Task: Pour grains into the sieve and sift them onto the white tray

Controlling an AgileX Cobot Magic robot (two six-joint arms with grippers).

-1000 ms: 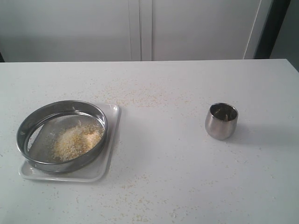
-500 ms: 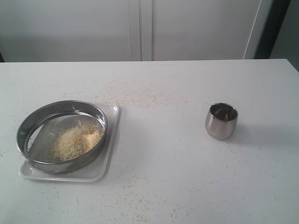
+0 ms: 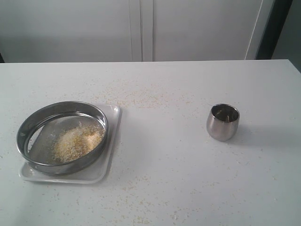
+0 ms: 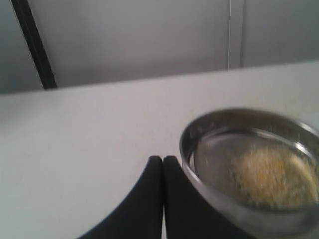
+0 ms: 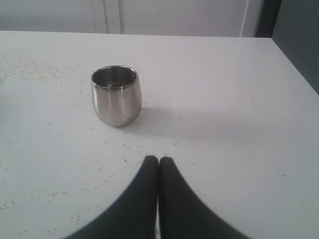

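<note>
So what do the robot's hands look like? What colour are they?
The left hand and the right hand look alike. Each has two smooth black fingers, wide at the base and curving in to narrow, rounded tips. No cables, stickers or markings show on them, and the arms themselves are out of sight.

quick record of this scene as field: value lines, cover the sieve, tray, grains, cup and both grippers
sieve: sits on the white tray, on the left of the exterior view
grains: yellowish pile inside the sieve
cup: upright on the table, on the right, well apart from the tray
left gripper: shut, holds nothing, beside the sieve rim
right gripper: shut, holds nothing, short of the cup
table: stray specks scattered about
</note>
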